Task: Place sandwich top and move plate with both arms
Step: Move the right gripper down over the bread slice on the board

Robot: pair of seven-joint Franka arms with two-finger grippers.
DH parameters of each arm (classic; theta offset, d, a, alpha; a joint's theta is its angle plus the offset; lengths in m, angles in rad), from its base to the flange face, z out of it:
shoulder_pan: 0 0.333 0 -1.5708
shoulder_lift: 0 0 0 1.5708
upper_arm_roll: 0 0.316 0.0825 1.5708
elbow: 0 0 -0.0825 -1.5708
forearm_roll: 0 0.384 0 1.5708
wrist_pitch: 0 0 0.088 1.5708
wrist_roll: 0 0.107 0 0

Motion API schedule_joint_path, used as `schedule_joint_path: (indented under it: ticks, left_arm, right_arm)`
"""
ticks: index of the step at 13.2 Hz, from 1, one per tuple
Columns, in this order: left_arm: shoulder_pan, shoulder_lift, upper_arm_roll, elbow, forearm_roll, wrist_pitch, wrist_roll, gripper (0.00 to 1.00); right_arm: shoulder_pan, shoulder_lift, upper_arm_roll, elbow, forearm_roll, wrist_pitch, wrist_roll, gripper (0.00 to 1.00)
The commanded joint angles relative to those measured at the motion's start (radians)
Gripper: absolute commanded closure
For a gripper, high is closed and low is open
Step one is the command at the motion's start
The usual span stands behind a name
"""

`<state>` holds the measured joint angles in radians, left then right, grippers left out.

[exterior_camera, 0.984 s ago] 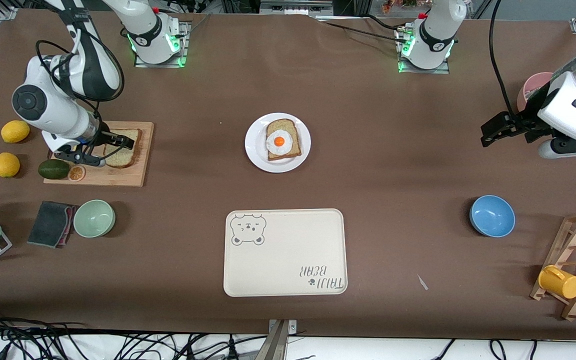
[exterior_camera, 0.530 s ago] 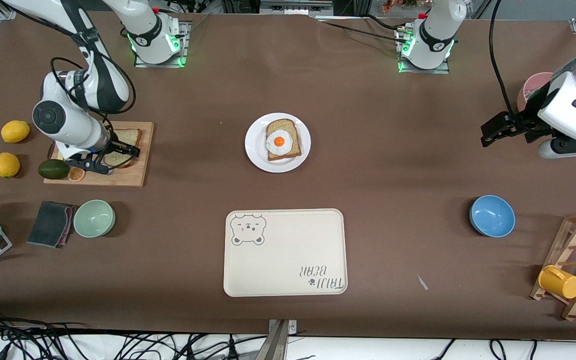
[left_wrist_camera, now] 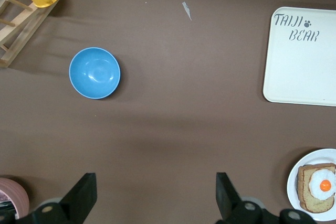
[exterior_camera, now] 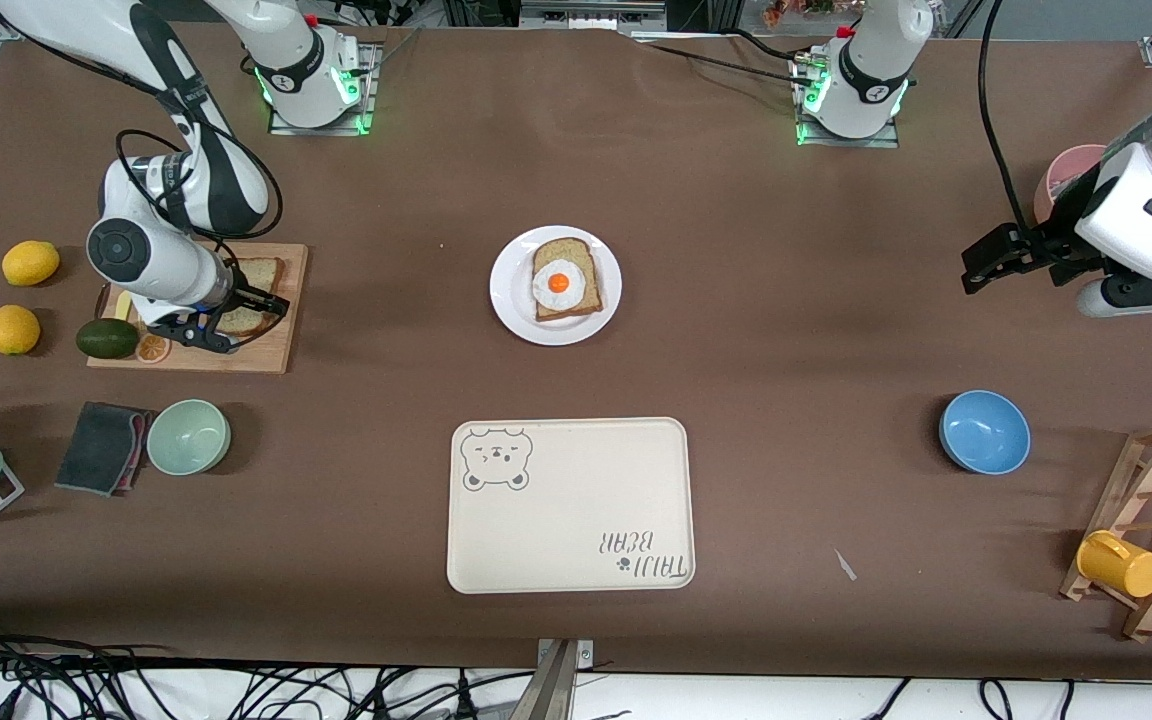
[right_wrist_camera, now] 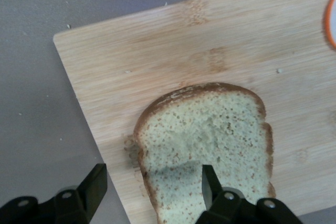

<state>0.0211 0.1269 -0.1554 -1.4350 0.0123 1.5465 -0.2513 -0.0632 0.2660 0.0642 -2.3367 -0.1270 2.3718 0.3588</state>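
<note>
My right tool stands released astride the speckled sandwich top's crust on the wooden board; contact seems unclear. My left tool waits released over the brown worktop.

Speckled sandwich top lies flat on wooden board; white plate (egg-bearing) mid-table.

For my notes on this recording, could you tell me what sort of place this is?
Probably a robotics lab's mock kitchen table: two arms are bolted to a brown table with loose cables along its edge, and it carries a cutting board, a plate with egg toast, and a blue bowl.
</note>
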Motion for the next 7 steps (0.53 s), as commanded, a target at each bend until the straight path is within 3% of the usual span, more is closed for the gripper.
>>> schedule_joint_path:
  ticks: [1,3,5,7]
  left_arm:
    - [0.0,-0.001,0.0,0.016,-0.02,-0.006,0.0,0.0]
    - [0.0,-0.001,0.0,0.015,-0.02,-0.006,0.0,0.0]
    - [0.0,-0.001,0.0,0.016,-0.02,-0.006,0.0,0.0]
    - [0.0,-0.001,0.0,0.016,-0.02,-0.006,0.0,0.0]
  right_arm:
    - [-0.01,0.006,0.005,-0.004,-0.025,0.01,0.023,0.27]
    - [-0.012,0.022,-0.006,-0.004,-0.025,0.012,0.023,0.29]
    - [-0.012,0.025,-0.009,-0.004,-0.025,0.007,0.023,0.38]
    - [-0.012,0.035,-0.009,-0.004,-0.025,0.006,0.04,0.39]
